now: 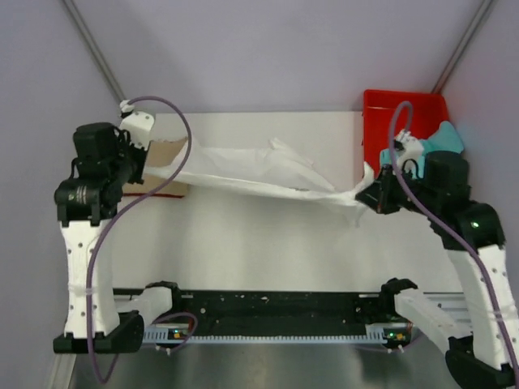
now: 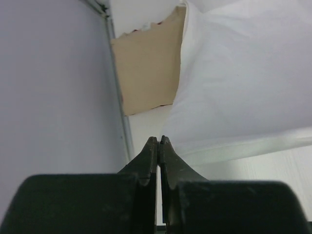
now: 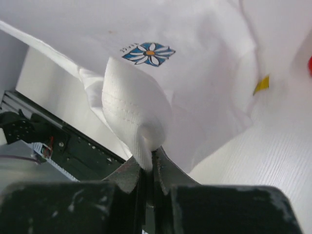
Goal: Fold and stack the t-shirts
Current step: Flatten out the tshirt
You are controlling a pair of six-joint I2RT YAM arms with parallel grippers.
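Right end effector (image 3: 148, 160) clamped on white t-shirt (image 3: 204, 73); left end effector (image 2: 159, 142) closed beside it, near tan cardboard (image 2: 148, 63).

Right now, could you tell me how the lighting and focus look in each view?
Top external: even, soft light; the white t-shirt barely separates from the white table. Left wrist: the cloth is washed out, the left end effector nearly black. Right wrist: the daisy print is sharp; the right end effector is dark.
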